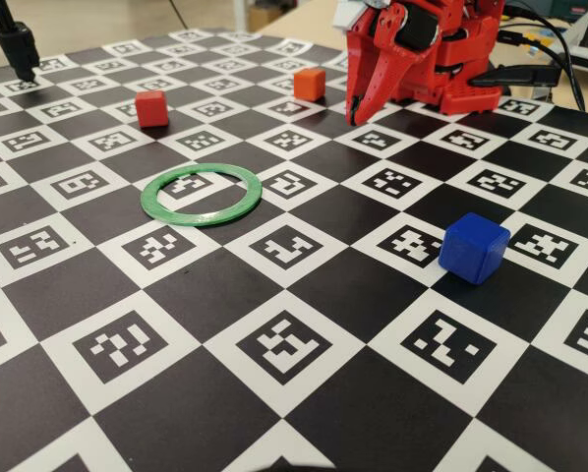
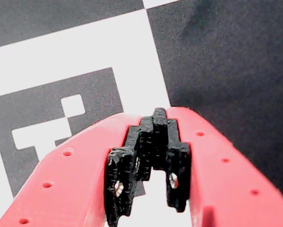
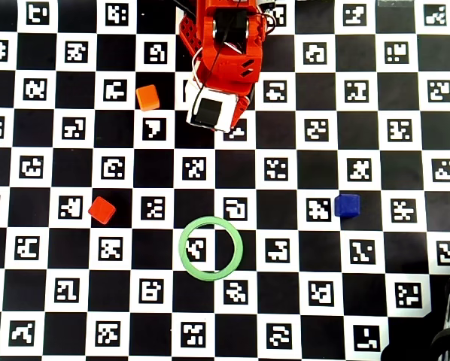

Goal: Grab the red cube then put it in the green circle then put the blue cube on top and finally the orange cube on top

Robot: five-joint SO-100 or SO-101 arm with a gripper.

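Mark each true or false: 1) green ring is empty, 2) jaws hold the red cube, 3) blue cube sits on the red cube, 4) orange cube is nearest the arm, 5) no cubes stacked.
1) True: the green ring holds no cube.
2) False: the gripper is shut on nothing; the red cube lies on the board.
3) False: the blue cube sits alone, across the ring from the red cube in the overhead view.
4) True: the orange cube lies beside the arm.
5) True.
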